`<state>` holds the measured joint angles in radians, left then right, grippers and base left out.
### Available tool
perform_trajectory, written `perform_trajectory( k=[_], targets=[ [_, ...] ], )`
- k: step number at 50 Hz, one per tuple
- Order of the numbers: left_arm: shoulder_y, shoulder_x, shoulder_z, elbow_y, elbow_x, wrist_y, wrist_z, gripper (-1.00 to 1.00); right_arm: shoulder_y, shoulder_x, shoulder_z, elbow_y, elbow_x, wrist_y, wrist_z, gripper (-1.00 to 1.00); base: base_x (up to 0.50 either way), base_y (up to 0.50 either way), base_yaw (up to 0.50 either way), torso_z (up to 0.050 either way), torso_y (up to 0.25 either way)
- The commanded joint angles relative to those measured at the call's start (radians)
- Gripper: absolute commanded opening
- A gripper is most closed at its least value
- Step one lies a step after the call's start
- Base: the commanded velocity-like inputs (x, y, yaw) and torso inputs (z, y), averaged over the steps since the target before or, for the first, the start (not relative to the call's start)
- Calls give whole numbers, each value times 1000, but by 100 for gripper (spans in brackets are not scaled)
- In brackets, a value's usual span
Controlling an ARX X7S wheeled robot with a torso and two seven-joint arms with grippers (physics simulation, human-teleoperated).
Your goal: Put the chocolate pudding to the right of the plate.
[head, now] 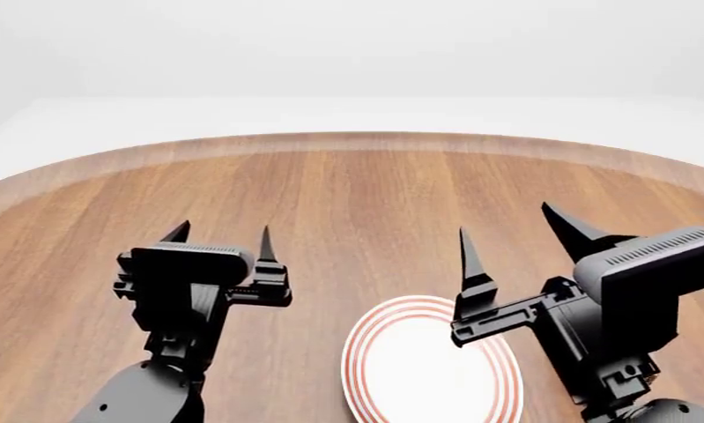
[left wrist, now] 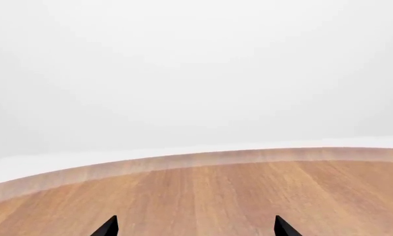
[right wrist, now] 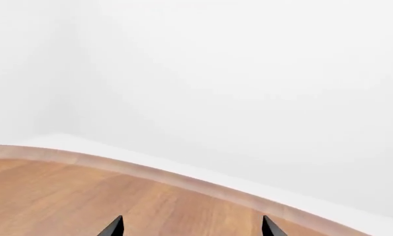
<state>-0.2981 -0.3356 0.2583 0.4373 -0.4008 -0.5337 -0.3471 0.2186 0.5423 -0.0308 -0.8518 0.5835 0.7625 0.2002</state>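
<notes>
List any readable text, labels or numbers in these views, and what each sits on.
None readable in any view. The plate carries only red-orange rings, the wooden table is bare grain, and the left gripper and right gripper show no markings. No pudding box is in view.

Wood table (head: 364, 203) w/ plate (head: 428, 370)

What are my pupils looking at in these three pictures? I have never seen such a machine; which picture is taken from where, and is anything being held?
These are simulator pictures of a two-armed robot. The head view looks down over both arms at a round wooden table. The left gripper and right gripper are both open and hold nothing. A plate with red rings lies on the table between them. The other two pictures come from cameras on each wrist: they show only black fingertips, table and white wall. No pudding box is visible.
</notes>
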Motion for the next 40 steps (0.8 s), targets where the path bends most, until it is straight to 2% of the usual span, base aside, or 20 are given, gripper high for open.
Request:
perform_trajectory(
  k=[1, 9, 10, 18, 40],
  targets=[
    [-22, 2, 14, 7, -3, -14, -2, 100, 55, -21, -68, 50, -23, -22, -25, 100, 0, 0, 0, 0, 0],
    [-36, 3, 20, 14, -6, -23, -4, 100, 76, -25, -78, 68, -22, -25, -30, 100, 0, 0, 0, 0, 0],
    [-109, 7, 25, 38, -12, -67, -8, 100, 147, -44, -80, 117, -11, -29, -49, 100, 0, 0, 0, 0, 0],
    [-237, 19, 29, 20, -15, -118, -10, 100, 251, -59, -90, 214, -10, -34, -79, 100, 0, 0, 0, 0, 0],
    [-574, 109, 85, -345, 48, -50, 60, 100, 588, -140, -209, 691, -108, -180, -265, 100, 0, 0, 0, 0, 0]
  ],
)
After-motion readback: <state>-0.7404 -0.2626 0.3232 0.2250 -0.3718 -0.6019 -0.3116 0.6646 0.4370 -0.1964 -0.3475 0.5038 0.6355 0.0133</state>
